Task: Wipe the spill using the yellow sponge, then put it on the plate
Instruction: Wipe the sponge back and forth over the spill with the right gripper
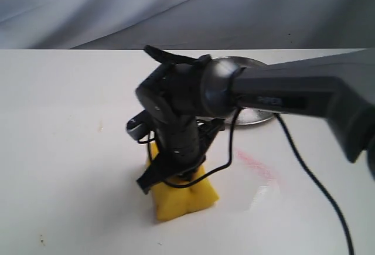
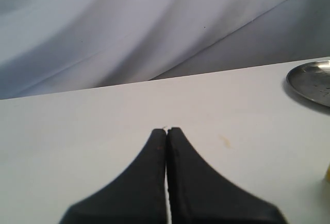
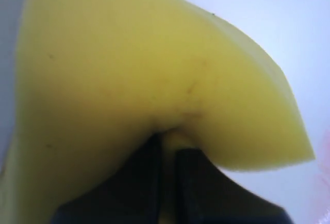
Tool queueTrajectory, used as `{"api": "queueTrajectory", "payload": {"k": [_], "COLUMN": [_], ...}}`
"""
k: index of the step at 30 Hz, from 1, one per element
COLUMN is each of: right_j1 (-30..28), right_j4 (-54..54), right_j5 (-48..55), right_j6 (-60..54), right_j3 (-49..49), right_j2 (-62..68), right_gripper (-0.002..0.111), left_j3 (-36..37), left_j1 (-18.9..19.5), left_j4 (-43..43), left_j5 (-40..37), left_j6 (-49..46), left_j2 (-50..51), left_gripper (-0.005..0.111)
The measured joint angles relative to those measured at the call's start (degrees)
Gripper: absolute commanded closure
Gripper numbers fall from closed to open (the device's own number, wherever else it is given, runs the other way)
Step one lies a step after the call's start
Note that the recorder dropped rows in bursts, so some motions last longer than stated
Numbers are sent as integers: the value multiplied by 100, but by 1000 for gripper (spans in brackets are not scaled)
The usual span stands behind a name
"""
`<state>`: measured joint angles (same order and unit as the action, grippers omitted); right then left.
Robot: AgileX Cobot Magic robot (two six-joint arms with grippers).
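Right wrist view shows the right claw (image 3: 167,141) nearly shut, its two black fingers (image 3: 139,183) pinching a fold of the yellow sponge (image 3: 129,64). The sponge bulges up on both sides of the pinch.

From the exterior view, the right claw (image 1: 179,182) points down and presses the yellow sponge (image 1: 187,202) onto the white table (image 1: 70,120). Near the claw, on the side the arm comes from, a thin pink streak (image 1: 258,167) lies on the table. I cannot tell where the spill is.

Behind the claw, well apart from the sponge, sits the plate (image 1: 258,117), partly hidden by the arm. The sponge is on the table, not in the plate.

In the left wrist view, the left claw (image 2: 166,130) is closed tight with nothing in it. The plate (image 2: 312,82) is off to one side, and the part in view shows only bare steel with little specks.
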<state>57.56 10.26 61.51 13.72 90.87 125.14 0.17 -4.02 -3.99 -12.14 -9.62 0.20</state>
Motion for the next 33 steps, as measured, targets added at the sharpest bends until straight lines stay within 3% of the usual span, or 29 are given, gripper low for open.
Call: {"api": "queueTrajectory", "payload": {"k": [5, 11, 20, 25, 33], "right_j1": [312, 404, 412, -10, -1482], "right_j4": [-338, -367, 804, 1036, 1189], "right_j5": [217, 355, 382, -107, -333], "right_j6": [-143, -370, -256, -32, 102], "right_j3": [966, 1144, -28, -1366, -2781], "right_j2": [410, 477, 63, -677, -1597], "right_gripper": [108, 108, 108, 108, 108], "left_j3": [0, 0, 0, 0, 0], "left_j1": [0, 0, 0, 0, 0], "left_j4": [0, 0, 0, 0, 0], "left_j5": [0, 0, 0, 0, 0], "left_j6": [0, 0, 0, 0, 0], "left_j2": [0, 0, 0, 0, 0], "left_gripper": [107, 107, 107, 107, 107]}}
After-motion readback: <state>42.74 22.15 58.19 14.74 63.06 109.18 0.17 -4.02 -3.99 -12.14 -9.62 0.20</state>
